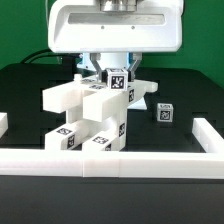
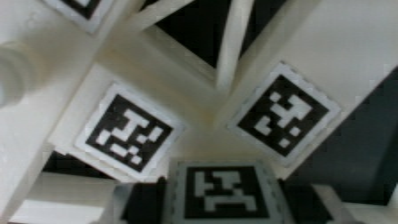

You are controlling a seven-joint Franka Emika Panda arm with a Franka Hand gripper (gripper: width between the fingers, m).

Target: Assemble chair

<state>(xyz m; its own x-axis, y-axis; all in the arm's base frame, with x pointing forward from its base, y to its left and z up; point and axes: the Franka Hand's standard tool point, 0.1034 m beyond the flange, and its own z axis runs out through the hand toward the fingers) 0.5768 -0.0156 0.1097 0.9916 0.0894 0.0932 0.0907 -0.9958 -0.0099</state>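
The part-built chair (image 1: 85, 112) is a cluster of white slabs and bars with black-and-white tags, standing at the centre-left of the black table. My gripper (image 1: 115, 70) hangs straight down over its top, shut on a small tagged white chair part (image 1: 117, 82). The wrist view shows that part (image 2: 222, 192) seated between my dark fingers (image 2: 150, 197), its tag facing the camera. Beyond it lie two more tagged chair pieces, one (image 2: 125, 125) and the other (image 2: 285, 108), slanting toward each other. The contact under the held part is hidden.
A small loose tagged block (image 1: 164, 113) lies on the table toward the exterior view's right. A low white border rail (image 1: 120, 160) runs along the front and turns back at the right (image 1: 208, 130). A short rail end (image 1: 3, 124) shows at the left.
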